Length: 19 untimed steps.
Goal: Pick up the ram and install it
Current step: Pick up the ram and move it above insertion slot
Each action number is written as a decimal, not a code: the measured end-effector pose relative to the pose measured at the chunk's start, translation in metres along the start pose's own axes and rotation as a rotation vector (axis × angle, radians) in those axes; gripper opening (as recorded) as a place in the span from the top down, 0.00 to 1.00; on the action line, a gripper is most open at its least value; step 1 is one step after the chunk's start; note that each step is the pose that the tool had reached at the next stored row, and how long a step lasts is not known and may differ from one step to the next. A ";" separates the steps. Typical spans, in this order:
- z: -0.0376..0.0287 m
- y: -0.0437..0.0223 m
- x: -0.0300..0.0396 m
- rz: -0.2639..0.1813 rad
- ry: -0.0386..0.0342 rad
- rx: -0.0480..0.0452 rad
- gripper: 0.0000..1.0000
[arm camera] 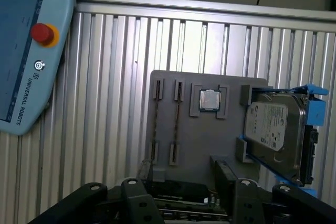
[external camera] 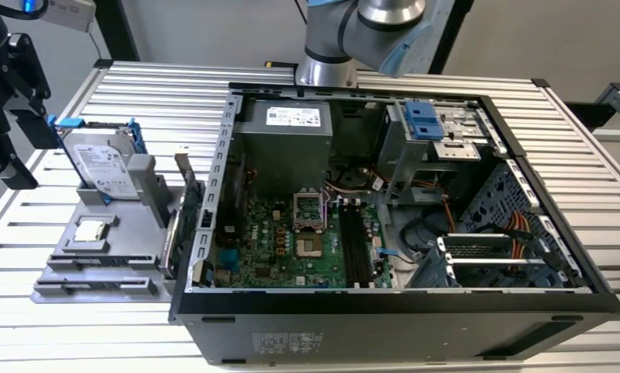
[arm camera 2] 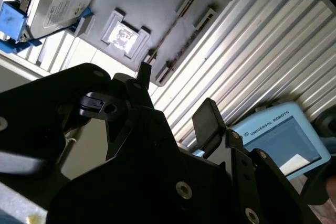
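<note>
One gripper [arm camera: 184, 174] is seen above the grey parts holder [arm camera: 202, 145], its fingers set wide apart and nothing held between them. The ram [arm camera: 177, 121] is seen edge-on as a thin dark strip standing in the holder's long slot nearer the processor chip [arm camera: 210, 99], untouched and not yet installed. A hard drive [arm camera: 275, 129] in its blue frame is propped at the holder's far side from the ram. A green card [external camera: 191, 225] stands on edge between the holder and the open computer case [external camera: 393, 305]. Black memory slots [external camera: 353, 245] are noted on the motherboard [external camera: 279, 245] inside. All rests on a slatted metal table [arm camera: 105, 103].
</note>
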<state>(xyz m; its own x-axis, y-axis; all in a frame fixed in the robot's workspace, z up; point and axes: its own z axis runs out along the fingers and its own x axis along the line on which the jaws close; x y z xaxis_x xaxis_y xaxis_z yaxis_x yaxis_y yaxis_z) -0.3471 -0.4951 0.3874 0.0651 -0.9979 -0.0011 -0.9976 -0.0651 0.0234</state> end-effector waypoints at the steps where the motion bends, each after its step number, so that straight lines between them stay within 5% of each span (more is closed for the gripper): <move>1: 0.0000 0.0000 0.0000 0.000 0.0000 0.0000 0.00; 19: 0.0064 -0.0002 0.0000 0.000 0.0001 0.0005 0.00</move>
<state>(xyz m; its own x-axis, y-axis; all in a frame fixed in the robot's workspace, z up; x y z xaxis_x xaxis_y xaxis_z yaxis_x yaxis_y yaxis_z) -0.3471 -0.4951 0.3810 0.0651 -0.9979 -0.0010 -0.9976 -0.0651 0.0229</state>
